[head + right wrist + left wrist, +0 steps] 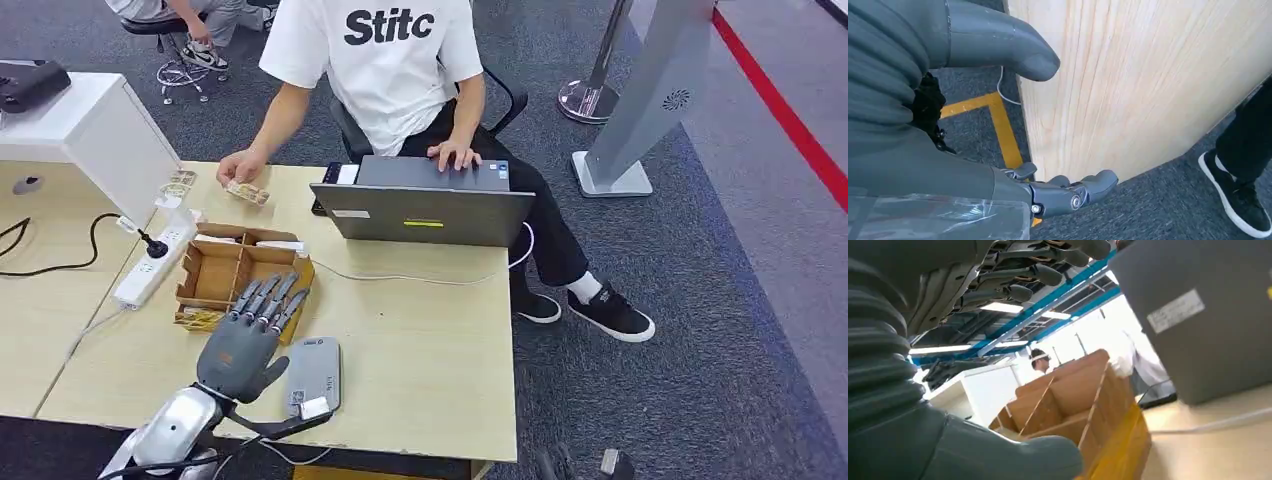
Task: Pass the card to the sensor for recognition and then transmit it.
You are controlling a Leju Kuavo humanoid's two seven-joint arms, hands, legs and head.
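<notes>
Head view: I saw the wooden table [420, 350], a person [385, 60] at the laptop [430, 205] on its far edge (their hand held a card [246, 192]), the cardboard box [235, 270], the grey sensor [313, 375]. My left hand [245, 340] hovered spread, empty, over the box's near corner; my right hand [998, 125] hung open beside the table's edge.

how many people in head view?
2. One in a white T-shirt sits behind the laptop; a second, legs only, sits on a stool at the picture's top-left edge. Others may be out of frame.
</notes>
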